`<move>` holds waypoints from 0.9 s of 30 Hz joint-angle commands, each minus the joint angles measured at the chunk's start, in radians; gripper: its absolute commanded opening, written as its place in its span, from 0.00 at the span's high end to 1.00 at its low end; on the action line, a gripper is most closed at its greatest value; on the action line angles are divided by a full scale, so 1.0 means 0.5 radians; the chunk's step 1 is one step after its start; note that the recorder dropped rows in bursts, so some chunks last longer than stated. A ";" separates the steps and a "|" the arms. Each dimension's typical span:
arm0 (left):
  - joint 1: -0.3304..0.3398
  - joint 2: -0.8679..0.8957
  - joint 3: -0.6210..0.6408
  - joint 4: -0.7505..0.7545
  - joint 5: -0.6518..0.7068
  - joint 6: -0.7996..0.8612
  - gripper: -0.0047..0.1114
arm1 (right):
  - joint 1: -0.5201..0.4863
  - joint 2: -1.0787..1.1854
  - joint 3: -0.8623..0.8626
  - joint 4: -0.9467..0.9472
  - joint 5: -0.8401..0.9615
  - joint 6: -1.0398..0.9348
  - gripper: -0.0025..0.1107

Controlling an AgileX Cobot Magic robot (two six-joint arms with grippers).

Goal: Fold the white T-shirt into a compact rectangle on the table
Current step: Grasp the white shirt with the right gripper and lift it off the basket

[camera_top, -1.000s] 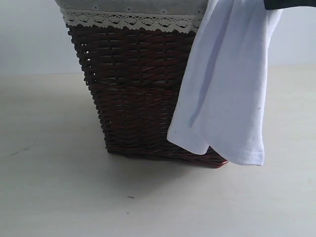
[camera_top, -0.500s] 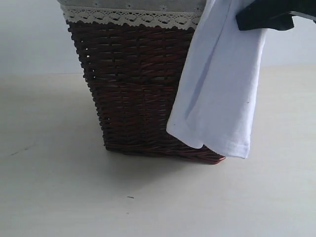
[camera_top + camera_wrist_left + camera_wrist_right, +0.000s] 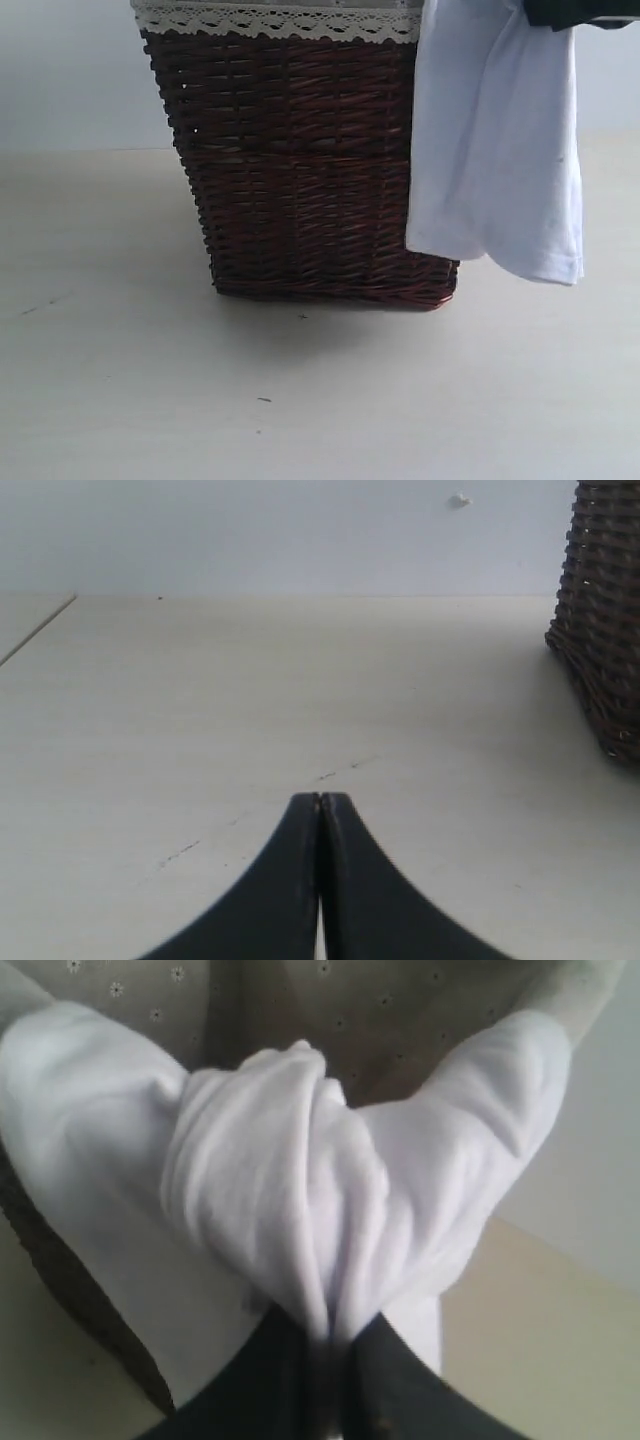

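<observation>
Now the right end effector [image 3: 325, 1350] is clamped on a bunched fold of the shirt [image 3: 495, 150], which hangs by the basket's [image 3: 300, 170] right edge above the bench [image 3: 150, 380], while the left end effector [image 3: 320, 805] sits closed and empty.

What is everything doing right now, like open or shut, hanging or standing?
left gripper: jaws shut, empty.
right gripper: jaws shut on the white T-shirt.
white T-shirt: unfolded, bunched, hanging from the right gripper.
basket: upright on the table.
</observation>
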 commanded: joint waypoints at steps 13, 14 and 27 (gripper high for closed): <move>-0.012 -0.009 -0.001 0.002 -0.028 0.000 0.96 | 0.008 -0.109 -1.066 0.130 -0.144 0.034 0.98; -0.012 -0.009 -0.001 0.002 -0.028 0.000 0.96 | 0.008 -0.109 -1.204 0.217 -0.130 0.049 0.98; -0.012 -0.009 -0.001 0.002 -0.028 0.000 0.96 | 0.008 -0.109 -2.132 0.678 0.356 0.133 0.98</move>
